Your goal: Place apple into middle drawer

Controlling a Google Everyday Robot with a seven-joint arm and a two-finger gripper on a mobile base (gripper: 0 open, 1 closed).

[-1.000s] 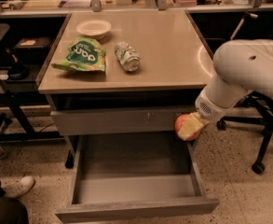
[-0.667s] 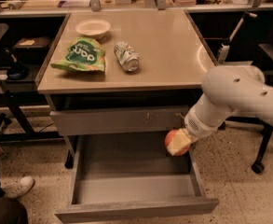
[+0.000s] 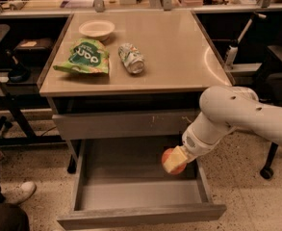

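Note:
My gripper (image 3: 174,160) is shut on the red-orange apple (image 3: 169,159) and holds it over the right side of the open middle drawer (image 3: 131,191), above the tray floor. The pale yellow fingers (image 3: 175,159) cover most of the apple's front. The white arm (image 3: 237,117) reaches in from the right. The drawer is pulled far out, with low grey side walls, a flat bare bottom and a plain front at the bottom of the view.
A shut grey drawer front (image 3: 126,124) with small white scratches sits above the open drawer. On the tabletop lie a silver-green drink can (image 3: 131,58), a green chip bag (image 3: 85,57) and a white bowl (image 3: 96,29). A shoe (image 3: 18,192) is at the lower left and a chair base (image 3: 268,170) at the right.
The arm has moved left and down, carrying the apple from beside the drawer's right edge to over the inside of the open drawer.

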